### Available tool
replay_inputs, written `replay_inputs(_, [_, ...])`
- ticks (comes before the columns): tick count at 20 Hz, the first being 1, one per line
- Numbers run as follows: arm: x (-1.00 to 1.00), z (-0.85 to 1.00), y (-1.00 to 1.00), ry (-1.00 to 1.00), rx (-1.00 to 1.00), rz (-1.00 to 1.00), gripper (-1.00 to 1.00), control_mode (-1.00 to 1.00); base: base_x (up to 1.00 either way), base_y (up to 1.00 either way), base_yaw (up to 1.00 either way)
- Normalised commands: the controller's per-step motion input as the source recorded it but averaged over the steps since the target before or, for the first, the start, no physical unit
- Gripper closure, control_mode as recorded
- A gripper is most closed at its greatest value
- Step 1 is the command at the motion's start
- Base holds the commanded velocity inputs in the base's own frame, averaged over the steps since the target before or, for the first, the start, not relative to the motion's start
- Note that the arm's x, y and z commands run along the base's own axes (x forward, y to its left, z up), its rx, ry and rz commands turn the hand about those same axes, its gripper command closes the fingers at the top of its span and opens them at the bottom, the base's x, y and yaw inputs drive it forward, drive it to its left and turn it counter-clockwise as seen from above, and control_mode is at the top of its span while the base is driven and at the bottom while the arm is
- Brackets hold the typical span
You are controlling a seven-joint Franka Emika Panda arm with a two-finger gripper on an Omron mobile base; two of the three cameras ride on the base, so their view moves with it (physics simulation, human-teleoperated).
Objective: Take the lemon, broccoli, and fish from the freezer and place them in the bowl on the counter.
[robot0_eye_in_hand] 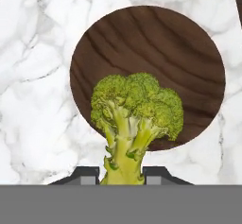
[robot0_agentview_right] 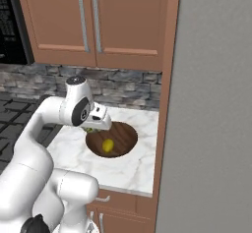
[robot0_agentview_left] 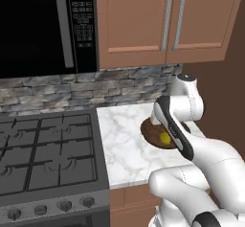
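Two fingertips of my gripper (robot0_eye_in_hand: 121,175) pinch the broccoli (robot0_eye_in_hand: 136,109) by its stalk, crown pointing away over the bowl (robot0_eye_in_hand: 156,43). It hangs over the bowl's near rim; the lemon (robot0_agentview_right: 108,145) already lies inside. Bare counter (robot0_eye_in_hand: 33,76) surrounds it, so I'd judge there's room to release.

One bowl (robot0_agentview_right: 117,139) is seen on one marble counter (robot0_agentview_right: 129,167). One lemon (robot0_agentview_right: 108,145) is counted inside it. One broccoli (robot0_eye_in_hand: 136,114) floret is found (held by its stalk between the two finger tips). One gas stove (robot0_agentview_left: 45,152) is seen, with four knobs (robot0_agentview_left: 50,207) counted along its front edge. Two upper cabinet doors (robot0_agentview_left: 167,15) are shown, each fitted with one handle. One microwave (robot0_agentview_left: 48,25) is counted.
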Motion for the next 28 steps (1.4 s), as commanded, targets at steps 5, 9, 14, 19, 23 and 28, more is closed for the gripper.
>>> replay_inputs(5, [0.31,-0.55,-0.14,0.0,0.01,0.0,1.0,-1.0,0.0,0.0,0.0])
replay_inputs(9, [0.33,-0.45,-0.03,0.0,0.0,0.0,1.0,-1.0,0.0,0.0,0.0])
replay_inputs(14, [0.32,-0.18,-0.31,0.0,0.01,0.01,1.0,-1.0,0.0,0.0,0.0])
replay_inputs(19, [0.18,-0.14,-0.44,0.0,0.0,0.0,1.0,-1.0,0.0,0.0,0.0])
replay_inputs(23, [0.19,-0.25,-0.27,0.0,0.0,0.0,1.0,-1.0,0.0,0.0,0.0])
replay_inputs(28, [0.21,-0.37,-0.05,0.0,0.0,0.0,1.0,-1.0,0.0,0.0,0.0])
